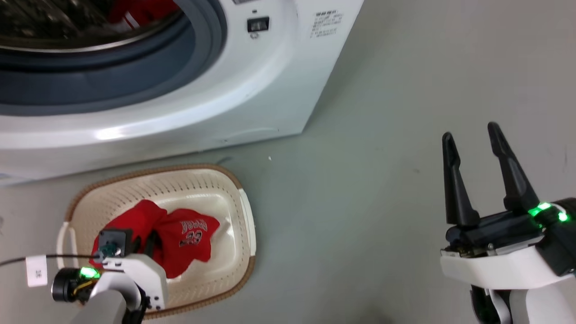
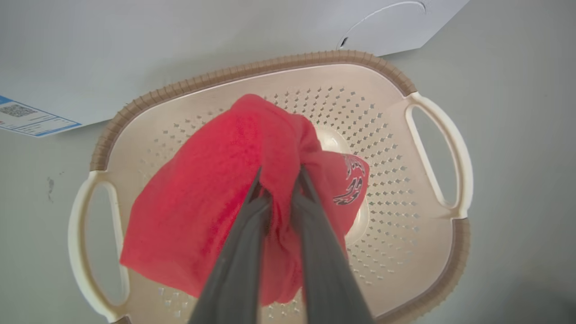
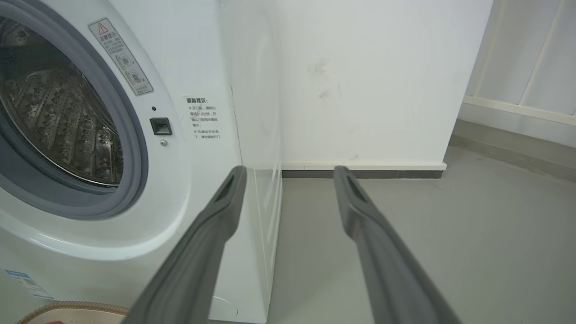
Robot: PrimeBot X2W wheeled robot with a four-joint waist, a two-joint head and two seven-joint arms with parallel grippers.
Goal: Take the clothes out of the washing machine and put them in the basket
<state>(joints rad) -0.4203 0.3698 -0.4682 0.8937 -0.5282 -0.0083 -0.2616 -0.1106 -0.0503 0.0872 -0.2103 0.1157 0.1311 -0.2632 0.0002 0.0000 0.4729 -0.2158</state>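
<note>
The cream basket (image 1: 245, 211) (image 2: 432, 135) with its brown rim stands on the floor before the white washing machine (image 1: 234, 90) (image 3: 189, 189). Red clothes (image 1: 180, 245) (image 2: 202, 193) lie in it, one showing black-and-white lettering. My left gripper (image 1: 146, 240) (image 2: 280, 177) reaches down into the basket and is shut on a fold of the red cloth. More red cloth (image 1: 141, 11) shows inside the steel drum (image 3: 58, 117). My right gripper (image 1: 471, 135) (image 3: 288, 173) stands open over bare floor at the right, nothing between its fingers.
The machine's door opening with its grey seal (image 1: 112, 76) (image 3: 130, 148) faces me. Grey floor (image 1: 360, 202) stretches to the right of the basket and machine. A white wall (image 3: 369, 81) with a dark skirting strip stands beside the machine.
</note>
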